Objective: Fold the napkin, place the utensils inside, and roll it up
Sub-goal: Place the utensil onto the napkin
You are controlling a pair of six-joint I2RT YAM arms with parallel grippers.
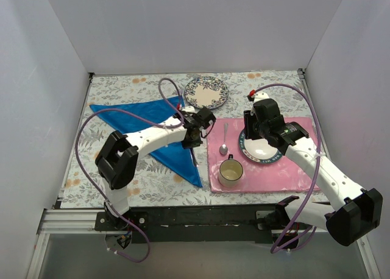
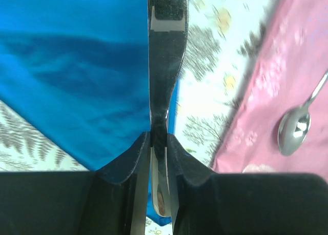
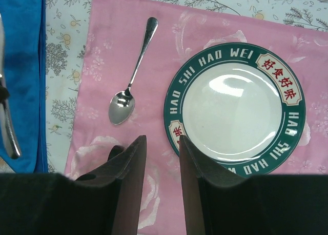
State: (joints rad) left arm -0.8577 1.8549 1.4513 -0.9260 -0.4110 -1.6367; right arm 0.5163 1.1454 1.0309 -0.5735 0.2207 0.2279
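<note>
The blue napkin (image 1: 131, 116) lies folded into a triangle on the flowered tablecloth, left of the pink placemat (image 1: 274, 175). My left gripper (image 1: 194, 136) hovers over the napkin's right edge (image 2: 77, 81), shut on a slim silver utensil (image 2: 166, 55) that sticks out past both ends of the fingers; I cannot tell which kind it is. A small spoon (image 1: 224, 142) (image 3: 128, 86) lies on the placemat. My right gripper (image 3: 161, 142) is open and empty above the placemat, between the spoon and the green-rimmed plate (image 3: 233, 53).
A flower-patterned plate (image 1: 206, 91) sits at the back centre. A cream cup (image 1: 230, 170) stands on the placemat near its front left corner. White walls close in the table on three sides.
</note>
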